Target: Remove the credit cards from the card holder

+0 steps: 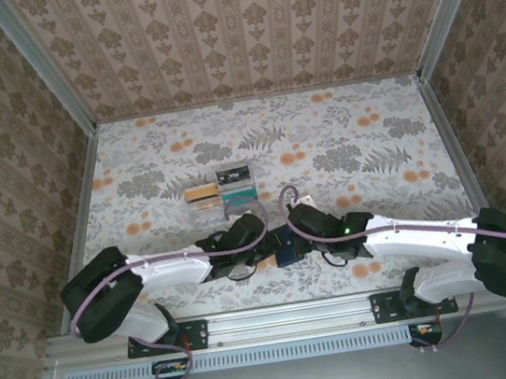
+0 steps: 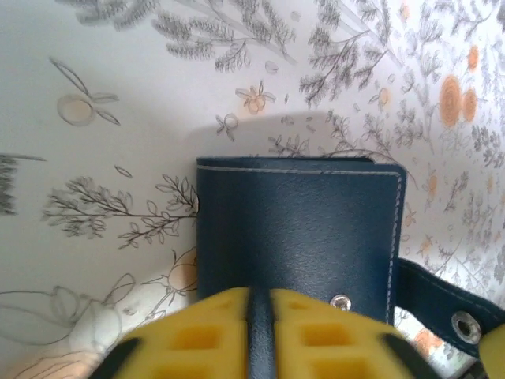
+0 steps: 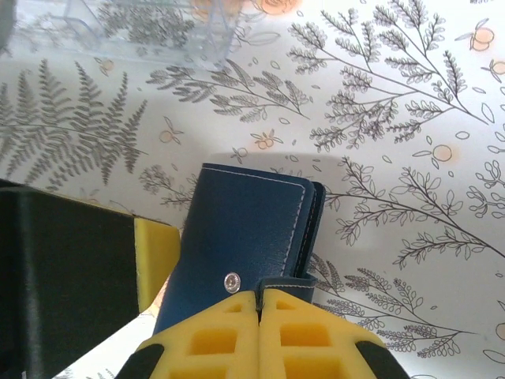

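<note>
Evidently the closed card holder (image 3: 245, 237) lies on the tabletop (image 1: 368, 136) at 4 to 5 o'clock from the clear box (image 1: 221, 194), where both low, inward-reaching arms meet. The right hand (image 3: 259, 304), reaching in from 3 o'clock, is clamped on its unsnapped strap (image 3: 288, 282), likely to peel the cover open. The left hand (image 2: 259, 304), from 9 o'clock, has its pads slightly apart at the other edge; whether it pinches the cover I cannot tell.

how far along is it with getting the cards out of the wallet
Done: the snap strap of the dark navy folding wallet looks unfastened, its silver stud bare. In hand: the left gripper has its pads slightly apart at the wallet's edge, and whether it pinches the cover I cannot tell; the right gripper seems shut on the strap. Left: the wallet lies folded shut, so opening it and pulling out the cards remain.
</note>
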You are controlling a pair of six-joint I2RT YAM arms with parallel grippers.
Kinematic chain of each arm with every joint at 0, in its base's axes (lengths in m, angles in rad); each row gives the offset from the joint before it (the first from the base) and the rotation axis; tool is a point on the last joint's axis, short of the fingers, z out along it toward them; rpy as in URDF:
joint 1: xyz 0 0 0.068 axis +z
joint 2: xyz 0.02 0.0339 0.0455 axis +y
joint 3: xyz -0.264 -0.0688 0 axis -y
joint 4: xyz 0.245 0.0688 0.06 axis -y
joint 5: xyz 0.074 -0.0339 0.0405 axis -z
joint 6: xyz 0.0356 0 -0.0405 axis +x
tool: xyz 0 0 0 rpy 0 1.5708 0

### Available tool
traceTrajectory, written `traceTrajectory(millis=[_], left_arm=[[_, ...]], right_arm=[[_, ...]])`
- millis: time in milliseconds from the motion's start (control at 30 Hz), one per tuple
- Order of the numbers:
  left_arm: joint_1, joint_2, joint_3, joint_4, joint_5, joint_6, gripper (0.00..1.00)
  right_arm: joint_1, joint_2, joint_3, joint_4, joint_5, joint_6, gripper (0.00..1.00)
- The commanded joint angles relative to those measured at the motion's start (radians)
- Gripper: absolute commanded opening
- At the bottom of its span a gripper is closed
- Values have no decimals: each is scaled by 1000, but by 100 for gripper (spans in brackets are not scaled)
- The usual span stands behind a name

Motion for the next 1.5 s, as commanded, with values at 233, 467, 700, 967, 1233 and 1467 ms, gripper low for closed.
traceTrajectory(millis=[233,467,700,967,1233,1467], left_arm=[[54,-374,71,-449,-202,103,61],[106,-521,61,-557,-203,151,78],[116,-535,70,-581,-202,165,82],[114,-455,87,-576,-169,181,83],[110,-370,102,-526,-105,209,83],[100,-316,111,-492,-56,221,83]], right_arm=[[0,-52,87,14,-135,2,0],[1,-12,182,16,-182,6,0],[-18,-41,142,-41,-110,18,0],[-123,-155,-17,-167,-5,65,0],[-188,-151,-103,-101,-141,40,18],[-201,-85,-106,-41,-204,42,32]])
